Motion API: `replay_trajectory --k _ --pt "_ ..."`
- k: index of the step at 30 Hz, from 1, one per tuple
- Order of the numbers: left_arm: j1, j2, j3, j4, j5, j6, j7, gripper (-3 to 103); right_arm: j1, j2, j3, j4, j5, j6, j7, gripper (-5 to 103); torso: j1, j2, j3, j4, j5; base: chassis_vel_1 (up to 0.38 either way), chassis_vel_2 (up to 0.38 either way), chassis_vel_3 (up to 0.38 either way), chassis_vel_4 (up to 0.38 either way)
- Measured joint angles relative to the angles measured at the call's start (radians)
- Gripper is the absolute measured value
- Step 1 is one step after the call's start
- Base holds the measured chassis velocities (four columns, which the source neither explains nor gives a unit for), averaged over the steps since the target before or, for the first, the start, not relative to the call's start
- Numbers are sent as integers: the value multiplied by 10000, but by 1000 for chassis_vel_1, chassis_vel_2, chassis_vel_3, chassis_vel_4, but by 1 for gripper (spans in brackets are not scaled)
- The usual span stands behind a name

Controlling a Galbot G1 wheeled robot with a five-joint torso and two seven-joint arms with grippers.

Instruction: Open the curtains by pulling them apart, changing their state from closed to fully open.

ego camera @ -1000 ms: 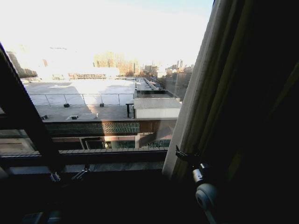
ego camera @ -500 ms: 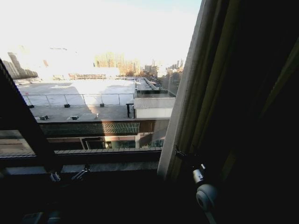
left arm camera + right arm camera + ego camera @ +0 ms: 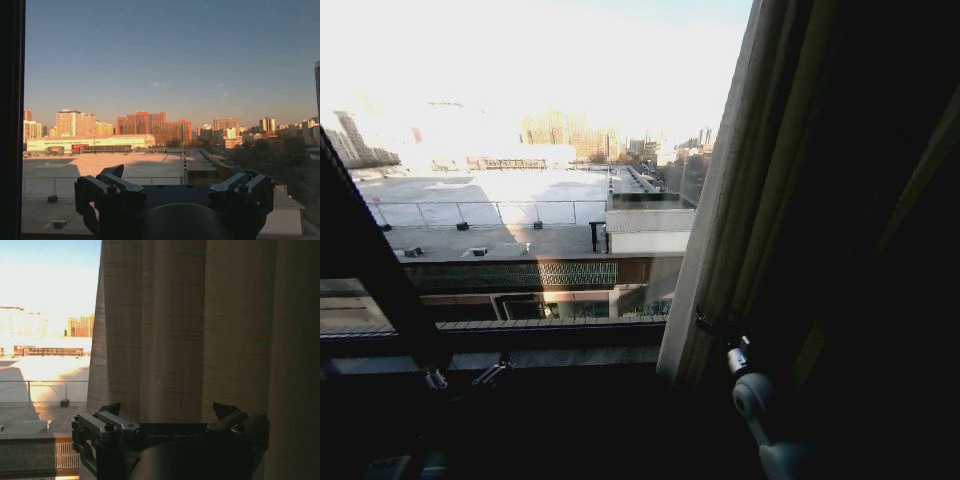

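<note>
Over the last second the right curtain [image 3: 740, 200] has shifted a little: its inner edge first slid left across the glass, covering slightly more of the rooftop view, then stayed about where it was. At the same time the right arm's white wrist joint rose slightly and moved a little left in the head view. By my reading, that arm is reaching forward to take hold of the cloth. The curtain now hangs bunched at the right of the window [image 3: 520, 200], with the city plainly visible across the middle and left, so the opening looks largely done on this side.

The right pincer [image 3: 169, 412] stands wide open just before the pleated cloth, which fills the space beyond its fingertips. It grips nothing; whether a fingertip brushes the fabric I cannot tell. In the head view it sits low at the curtain's inner edge, near the sill.

The left pincer [image 3: 175, 175] is also spread wide and empty, aimed at bare glass low on the left, close to the dark window frame [image 3: 370, 270].
</note>
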Motion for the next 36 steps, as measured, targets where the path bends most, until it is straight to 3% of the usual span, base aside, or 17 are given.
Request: replay_trajectory --k 9,10,12,13,14,16,19,21,22,25,28,31,34,36 --pt "-13 -38 99 0 162 20 -1 100 697 140 -167 -379 22 48 -134 101 0 0 0 0 0 0 0 0 0" --pt "-14 -46 99 0 172 24 -2 100 758 138 -189 -397 28 50 -158 91 0 0 0 0 -1 0 0 0 0" --pt "-14 -58 101 0 174 26 -2 100 792 129 -200 -407 30 53 -163 91 0 0 0 0 0 0 0 0 0" --pt "-12 -68 104 0 177 27 -2 100 812 118 -208 -410 32 57 -165 86 0 0 0 0 -1 0 0 0 0" --pt "-10 -92 110 0 179 32 -3 100 859 80 -238 -425 37 68 -174 75 -1 1 -1 0 -1 0 0 0 0" --pt "-10 -98 111 0 179 35 -3 100 873 64 -246 -434 39 70 -179 75 -1 1 -1 0 -1 0 0 0 0" --pt "-21 -114 110 0 181 45 -6 100 906 13 -279 -457 47 74 -218 58 0 0 0 0 -1 0 0 0 0" --pt "-22 -116 108 0 182 46 -6 100 908 8 -282 -458 47 74 -222 58 0 1 0 0 0 0 0 0 0" --pt "-29 -119 102 0 184 46 -6 100 918 -8 -298 -462 49 75 -244 47 0 1 -1 0 0 0 0 0 0" --pt "-43 -120 99 0 192 47 -7 100 950 -21 -305 -473 50 75 -278 42 0 1 -1 0 0 0 0 0 0" --pt "-78 -121 101 0 202 52 -9 100 1008 -29 -305 -482 55 77 -290 26 0 1 -1 0 -1 0 0 0 0" --pt "-90 -121 105 0 204 54 -10 100 1009 -35 -305 -482 57 78 -292 21 0 0 -1 0 -1 0 0 0 0" --pt "-95 -120 107 0 204 59 -12 100 981 -40 -298 -476 59 87 -295 5 0 1 -1 0 0 0 0 0 0" --pt "-94 -120 110 0 204 59 -12 100 954 -40 -295 -462 62 88 -294 2 0 1 -1 0 0 0 0 0 0"
